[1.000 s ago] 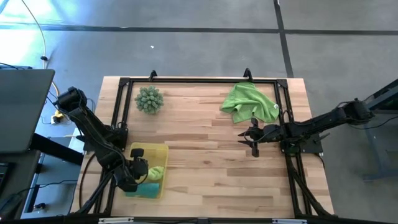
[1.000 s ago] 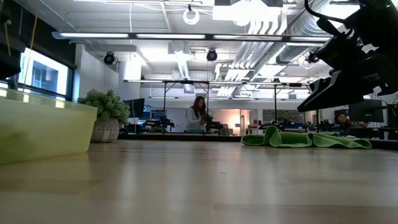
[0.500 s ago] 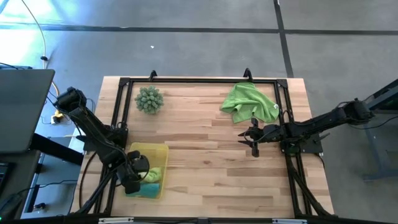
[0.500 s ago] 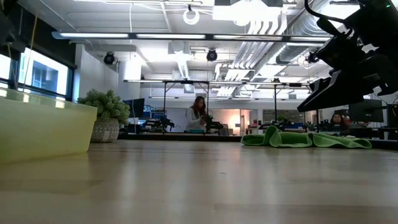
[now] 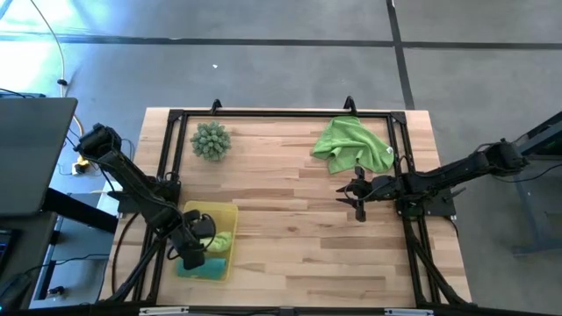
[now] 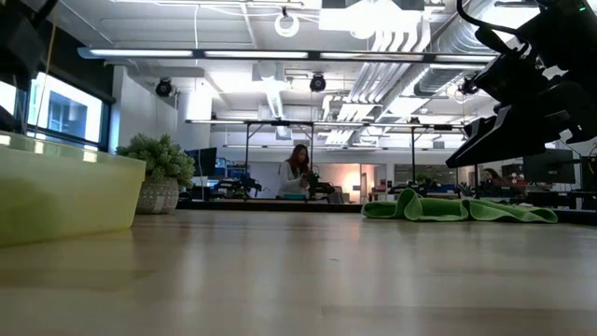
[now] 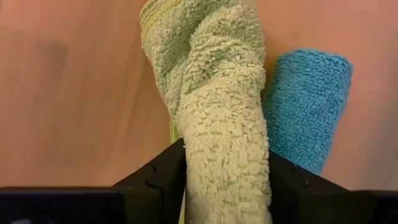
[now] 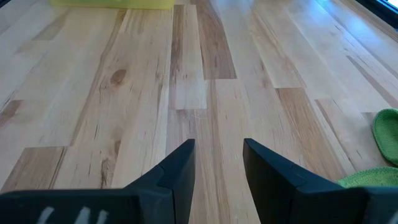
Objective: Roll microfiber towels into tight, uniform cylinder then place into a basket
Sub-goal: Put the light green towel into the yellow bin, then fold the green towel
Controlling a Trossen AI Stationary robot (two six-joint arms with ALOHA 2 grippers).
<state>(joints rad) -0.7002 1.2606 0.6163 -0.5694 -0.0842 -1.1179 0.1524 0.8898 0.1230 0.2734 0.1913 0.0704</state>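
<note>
The yellow basket (image 5: 225, 211) sits at the table's near left; its wall shows in the low view (image 6: 65, 196). In it lie a rolled teal towel (image 7: 308, 106) and a rolled lime towel (image 7: 214, 93), side by side. My left gripper (image 5: 198, 239) is over the basket, part open around the lime roll. A second lime towel (image 5: 351, 145) lies crumpled and unrolled at the far right, resting on the table. My right gripper (image 8: 217, 162) is open and empty, just near of that towel (image 5: 357, 198). My left gripper has the rolled lime towel between its two fingers (image 7: 163, 180), which lie across the roll's sides near one end (image 7: 227, 186). The fingers point down into the basket. The roll reaches away from the fingers beside the teal roll; whether it rests on the basket floor I cannot tell.
A spiky pale-green plant in a pot stands at the far left of the table. A black frame (image 5: 281, 114) runs round the table's edges. Bare wood lies between the basket and my right gripper. A person (image 6: 298, 173) stands far off in the room.
My left gripper has turned a little over the basket, now part open around the lime roll. The right arm has kept still.
</note>
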